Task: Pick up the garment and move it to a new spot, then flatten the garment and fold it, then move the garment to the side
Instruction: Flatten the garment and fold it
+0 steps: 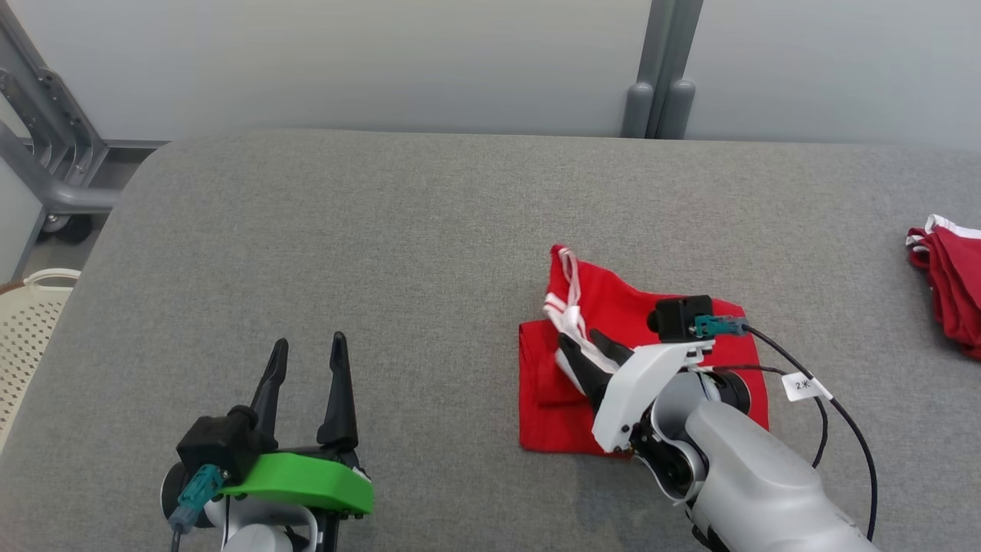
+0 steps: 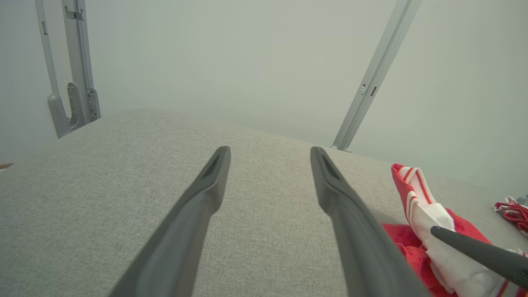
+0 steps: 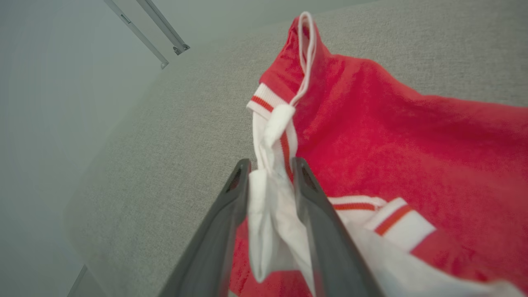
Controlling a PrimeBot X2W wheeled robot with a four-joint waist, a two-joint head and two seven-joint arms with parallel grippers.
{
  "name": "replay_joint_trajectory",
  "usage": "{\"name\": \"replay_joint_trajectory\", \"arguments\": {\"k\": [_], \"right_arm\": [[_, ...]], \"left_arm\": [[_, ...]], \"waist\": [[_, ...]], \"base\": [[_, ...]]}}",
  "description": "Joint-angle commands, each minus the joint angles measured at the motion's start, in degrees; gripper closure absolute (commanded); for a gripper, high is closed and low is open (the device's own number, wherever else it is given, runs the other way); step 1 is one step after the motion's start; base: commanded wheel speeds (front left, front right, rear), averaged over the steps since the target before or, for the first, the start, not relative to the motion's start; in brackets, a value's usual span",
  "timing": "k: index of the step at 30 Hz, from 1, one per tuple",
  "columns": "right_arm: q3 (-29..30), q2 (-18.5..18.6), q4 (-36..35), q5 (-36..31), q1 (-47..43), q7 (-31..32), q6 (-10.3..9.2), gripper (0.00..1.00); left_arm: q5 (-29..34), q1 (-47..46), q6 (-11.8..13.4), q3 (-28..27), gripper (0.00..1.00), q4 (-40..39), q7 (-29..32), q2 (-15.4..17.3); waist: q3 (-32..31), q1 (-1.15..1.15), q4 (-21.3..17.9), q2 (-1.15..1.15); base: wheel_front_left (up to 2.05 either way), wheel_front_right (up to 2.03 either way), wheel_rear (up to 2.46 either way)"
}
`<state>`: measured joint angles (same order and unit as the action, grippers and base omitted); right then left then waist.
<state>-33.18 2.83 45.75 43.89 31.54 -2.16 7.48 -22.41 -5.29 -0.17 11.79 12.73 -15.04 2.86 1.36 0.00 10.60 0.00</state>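
While the left tool (image 1: 310, 340) hovers over the near left part of the counter (image 1: 383, 230), its 2 fingers spread wide and holding nothing, the right tool (image 1: 580, 337) sits low over the garment (image 1: 613, 307), right of centre and toward the near edge. In the right wrist view its 2 fingers stand partly apart with the white striped waistband (image 3: 270, 194) bunched between them; whether they press the cloth cannot be told. The red garment lies in a rough square, 1 layer doubled over at its left side, its waistband rumpled and a corner peaked toward the far edge. Judged from this, relocation looks done, flattening and folding are under way but untidy, and the move to the side remains. Farther off, a second red piece (image 1: 954, 284) rests at the right edge.
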Motion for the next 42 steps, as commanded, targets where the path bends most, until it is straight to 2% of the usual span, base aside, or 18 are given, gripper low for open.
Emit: {"name": "replay_joint_trajectory", "arguments": {"k": [1, 8, 14, 28, 42], "right_arm": [[-0.67, 0.17, 0.40, 0.89, 1.04, -0.77, 0.02, 0.00], [-3.76, 0.20, 1.05, 3.29, 3.55, -4.48, 0.02, 0.00], [-1.79, 0.20, 1.49, 2.33, 4.58, -8.31, 0.02, 0.00], [9.47, 4.96, -1.95, -1.99, -0.79, -12.18, 0.02, 0.00], [16.29, 7.23, -5.37, -7.00, -8.12, -8.54, 0.02, 0.00]], "left_arm": [[-0.27, -0.72, 0.17, 0.03, 0.00, -0.02, -0.17, 0.10], [0.26, 0.21, 0.34, -0.49, 0.00, -0.25, -0.16, 0.10], [0.36, 1.11, 0.60, -0.72, 0.00, -0.67, -0.16, 0.11], [0.80, 2.19, 0.61, -0.08, 0.00, -1.36, -0.16, 0.11], [1.07, 1.64, 0.23, -0.13, 0.00, -1.03, -0.17, 0.10]], "waist": [[0.00, 0.00, -0.01, 0.00], [-0.40, 0.00, -1.66, 0.00], [-0.89, 0.00, -3.56, 0.00], [-1.00, 0.00, -7.41, 0.00], [-0.04, 0.00, -7.56, 0.00]], "base": [[0.00, 0.00, 0.00], [0.00, 0.00, 0.00], [0.00, 0.00, 0.00], [0.00, 0.00, 0.00], [0.00, 0.00, 0.00]]}}
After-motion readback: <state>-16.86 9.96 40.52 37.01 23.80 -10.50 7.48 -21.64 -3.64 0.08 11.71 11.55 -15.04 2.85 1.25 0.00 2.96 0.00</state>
